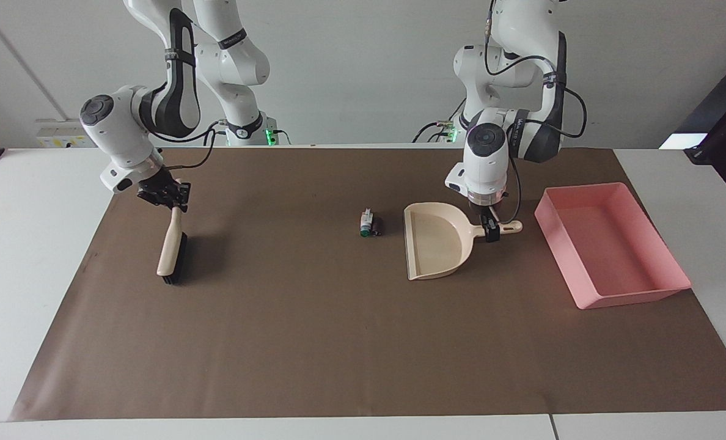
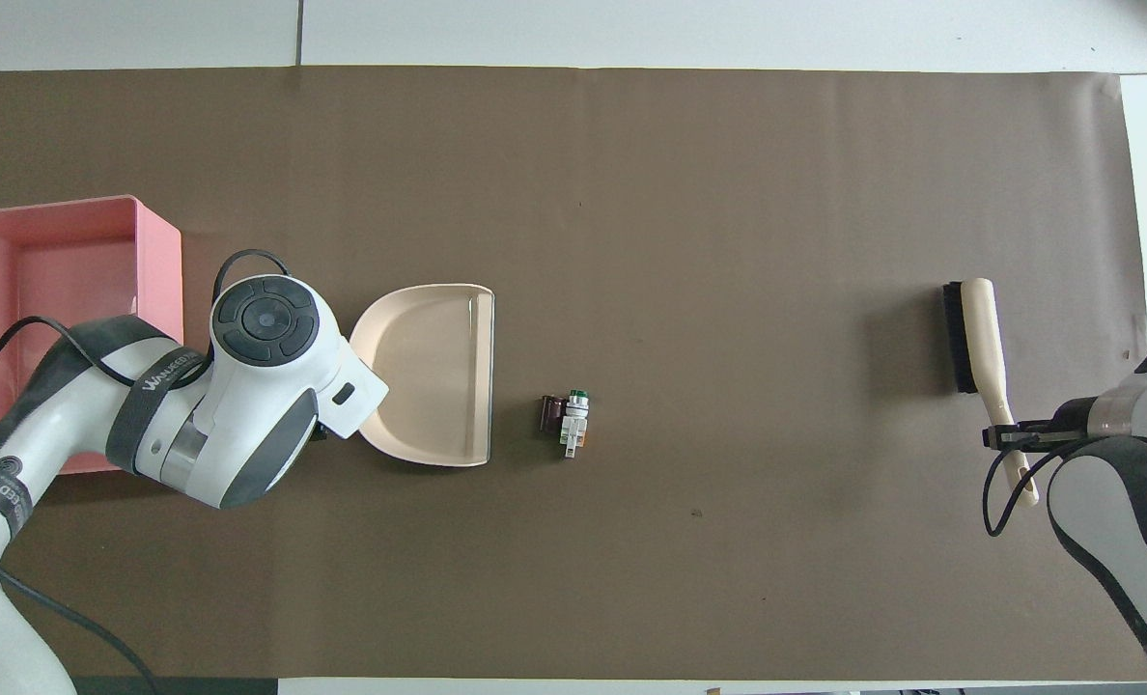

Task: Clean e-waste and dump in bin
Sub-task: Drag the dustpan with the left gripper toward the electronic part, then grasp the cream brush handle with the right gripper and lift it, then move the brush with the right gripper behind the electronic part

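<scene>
The e-waste lies mid-mat: a white piece with a green end point(image 1: 366, 222) point(image 2: 573, 425) touching a dark cylinder point(image 1: 377, 228) point(image 2: 551, 413). The beige dustpan point(image 1: 436, 241) point(image 2: 429, 372) lies flat beside them, toward the left arm's end, its mouth facing them. My left gripper point(image 1: 492, 232) is down at the dustpan's handle; in the overhead view the arm hides it. The pink bin point(image 1: 558, 241) point(image 2: 158, 261) stands beside the dustpan handle, at the left arm's end, with nothing in it. My right gripper point(image 1: 170, 197) point(image 2: 1003, 436) is shut on the handle of a beige brush point(image 1: 170, 250) point(image 2: 979, 328).
A brown mat point(image 1: 314, 342) covers most of the white table. The brush's black bristles rest on the mat at the right arm's end. Nothing else lies on the mat.
</scene>
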Controlling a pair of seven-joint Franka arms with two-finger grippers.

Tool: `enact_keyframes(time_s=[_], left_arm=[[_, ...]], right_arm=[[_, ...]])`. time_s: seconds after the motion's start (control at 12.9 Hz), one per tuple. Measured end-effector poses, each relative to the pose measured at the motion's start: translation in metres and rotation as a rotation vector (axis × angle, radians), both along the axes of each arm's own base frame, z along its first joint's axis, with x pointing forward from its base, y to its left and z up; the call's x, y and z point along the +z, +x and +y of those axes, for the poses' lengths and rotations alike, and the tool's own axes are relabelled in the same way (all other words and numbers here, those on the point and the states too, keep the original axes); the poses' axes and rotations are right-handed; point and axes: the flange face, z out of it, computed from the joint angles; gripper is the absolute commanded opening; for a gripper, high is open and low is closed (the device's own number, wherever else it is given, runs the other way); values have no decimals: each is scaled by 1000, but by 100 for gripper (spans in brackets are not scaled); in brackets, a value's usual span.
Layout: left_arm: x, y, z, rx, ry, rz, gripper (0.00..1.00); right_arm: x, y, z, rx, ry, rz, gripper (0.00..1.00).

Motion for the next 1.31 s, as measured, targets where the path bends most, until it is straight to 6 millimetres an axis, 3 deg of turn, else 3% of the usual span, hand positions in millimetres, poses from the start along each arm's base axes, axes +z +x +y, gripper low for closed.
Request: enact_keyframes(time_s=[0.08,0.23,0.39,0.46,0.54,0.62,0.77,1.08,1.31], left_arm=[[-2,0,0,1,1,3,61],[-4,0,-1,1,3,6,46],[-3,-1,-5,-8,2,4,44],[-2,-1,-7,-11,1,1,42],[0,-1,-8,-11,1,-1,33],[1,-1,-8,-11,0,-4,25],[5,0,-9,-12,-1,-10,18],[13,0,-8,-8,13,3,0],[26,6,-7,-104,50,-3,0]], right_arm=[[5,2,1,5,5,14,0],[32,16,11,32,19,51,0],[61,30,39,22,22,88,0],[72,34,61,0,16,103,0],[80,35,86,-26,7,115,0],[85,32,110,-52,-3,130,0],[91,25,159,-98,-28,152,0],[85,-4,258,-175,-88,178,0],[74,-32,323,-208,-111,152,0]])
